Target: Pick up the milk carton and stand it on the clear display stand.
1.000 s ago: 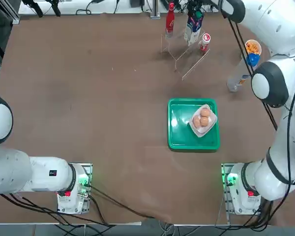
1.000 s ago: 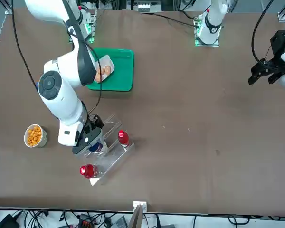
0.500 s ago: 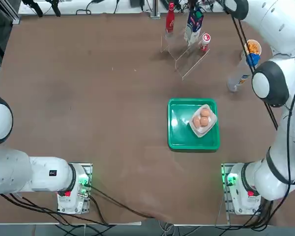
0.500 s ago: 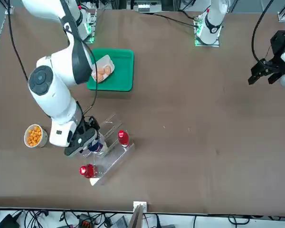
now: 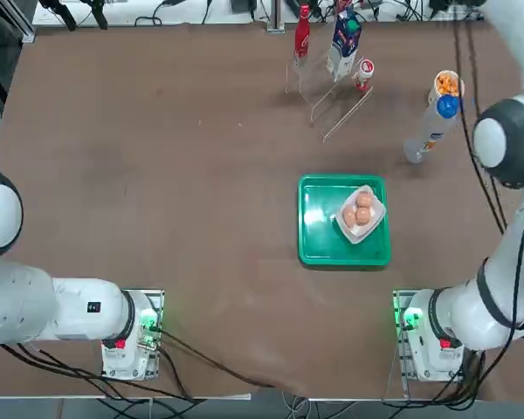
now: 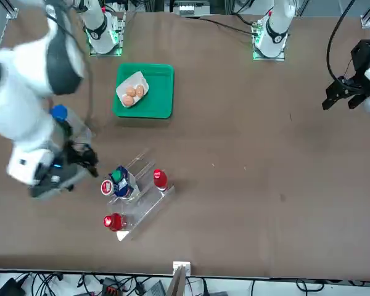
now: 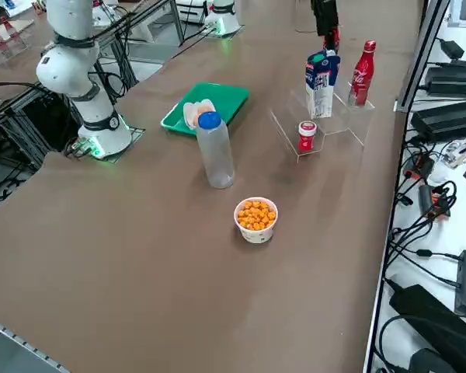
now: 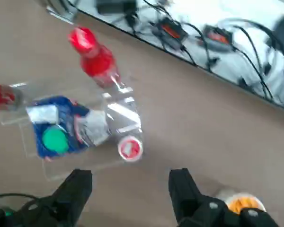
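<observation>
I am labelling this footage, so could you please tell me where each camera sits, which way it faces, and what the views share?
Top: overhead, looking down; both arm bases at the bottom edge.
Front: across the table, facing the robot; its blurred right arm at left.
Right side: raised at the robot's right, looking diagonally; a base shows.
Right wrist: above the table, open right gripper empty.
Shared: white-and-blue milk carton standing on the clear acrylic display stand.

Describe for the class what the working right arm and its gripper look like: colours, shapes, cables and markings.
The right arm is made of rounded glossy white segments with dark grey joint caps and black cables along it. Its base glows green with a red mark. The right gripper has two dark, blocky fingers.
</observation>
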`<act>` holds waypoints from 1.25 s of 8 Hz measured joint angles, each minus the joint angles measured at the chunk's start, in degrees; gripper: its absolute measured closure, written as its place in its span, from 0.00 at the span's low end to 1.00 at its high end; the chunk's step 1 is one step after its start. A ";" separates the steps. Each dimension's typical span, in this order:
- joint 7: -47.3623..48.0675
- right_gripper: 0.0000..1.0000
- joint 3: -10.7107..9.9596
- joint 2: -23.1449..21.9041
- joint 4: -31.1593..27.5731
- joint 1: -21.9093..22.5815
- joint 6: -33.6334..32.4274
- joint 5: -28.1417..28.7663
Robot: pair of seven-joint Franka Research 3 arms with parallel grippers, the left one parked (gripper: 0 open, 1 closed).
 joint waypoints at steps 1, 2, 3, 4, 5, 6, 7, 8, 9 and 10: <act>-0.04 0.00 0.01 -1.97 -1.07 -1.95 -1.72 0.13; 0.01 0.00 0.00 -4.55 -3.82 -3.59 -2.29 0.15; 0.01 0.00 -0.02 -7.57 -7.51 -5.34 -2.62 0.16; 0.01 0.00 -0.05 -10.96 -11.68 -7.07 -2.78 0.16; 0.08 0.00 -0.21 -14.38 -15.84 -8.29 -2.87 0.14; 0.22 0.00 -0.53 -17.61 -19.65 -9.30 -2.92 0.09; 1.16 0.00 -0.80 -20.29 -22.86 -10.15 -2.92 0.07; 2.38 0.00 -0.95 -22.43 -25.28 -10.65 -3.01 0.07; 3.59 0.00 -0.87 -23.95 -26.58 -10.81 -3.71 0.02; 4.53 0.00 -0.66 -25.35 -27.28 -10.94 -5.32 -0.01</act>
